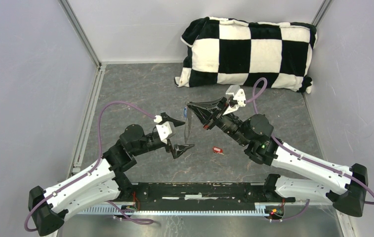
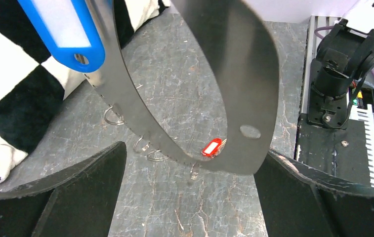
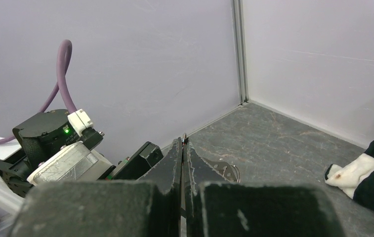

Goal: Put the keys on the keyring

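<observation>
My right gripper [image 1: 191, 105] is shut on the top of the keyring [image 1: 187, 127], a grey band loop that hangs down above the table. In the left wrist view the keyring [image 2: 244, 79] fills the upper frame, with small wire rings along its edge. The blue key [image 2: 65, 29] hangs at the band's upper left. The red key [image 1: 218, 150] lies on the table, seen through the loop in the left wrist view [image 2: 212, 147]. My left gripper [image 1: 179, 134] is open and empty, its fingers either side of the loop's lower end [image 2: 189, 197]. The right wrist view shows the right gripper [image 3: 183, 144] pinching the band.
A black-and-white checkered pillow [image 1: 249, 52] lies at the back right of the grey table, and shows in the left wrist view [image 2: 7, 103]. White walls enclose the table on three sides. The right arm's base [image 2: 340, 74] stands by the near edge.
</observation>
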Controlling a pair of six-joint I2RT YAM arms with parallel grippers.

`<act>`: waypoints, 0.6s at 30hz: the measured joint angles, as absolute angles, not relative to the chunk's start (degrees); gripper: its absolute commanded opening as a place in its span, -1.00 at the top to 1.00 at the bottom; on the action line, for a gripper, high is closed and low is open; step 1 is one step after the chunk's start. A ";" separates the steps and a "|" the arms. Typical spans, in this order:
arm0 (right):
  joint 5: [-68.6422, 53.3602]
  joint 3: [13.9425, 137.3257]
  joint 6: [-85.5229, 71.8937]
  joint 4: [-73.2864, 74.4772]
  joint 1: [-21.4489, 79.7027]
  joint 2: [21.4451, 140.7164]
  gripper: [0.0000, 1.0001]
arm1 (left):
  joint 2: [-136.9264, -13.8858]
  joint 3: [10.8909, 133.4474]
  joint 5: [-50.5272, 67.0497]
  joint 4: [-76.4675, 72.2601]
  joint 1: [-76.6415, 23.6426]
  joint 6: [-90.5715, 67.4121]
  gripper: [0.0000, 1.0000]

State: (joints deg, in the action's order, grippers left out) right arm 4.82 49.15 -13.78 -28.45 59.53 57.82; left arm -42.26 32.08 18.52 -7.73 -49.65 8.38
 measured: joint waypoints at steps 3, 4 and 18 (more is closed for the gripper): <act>5.02 49.15 -13.56 -28.34 59.68 57.82 0.99 | -42.26 32.08 18.46 -7.73 -49.65 8.34 -1.00; 5.06 49.15 -13.56 -28.29 59.75 57.82 0.99 | -42.26 32.08 18.46 -7.75 -49.65 8.32 -1.00; 5.30 49.15 -13.17 -27.97 60.93 57.80 0.75 | -41.78 32.08 8.29 -7.55 -49.63 10.15 0.92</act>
State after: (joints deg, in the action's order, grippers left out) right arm 5.30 49.15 -13.17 -27.97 60.93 57.80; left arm -41.78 32.08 8.29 -7.55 -49.63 10.15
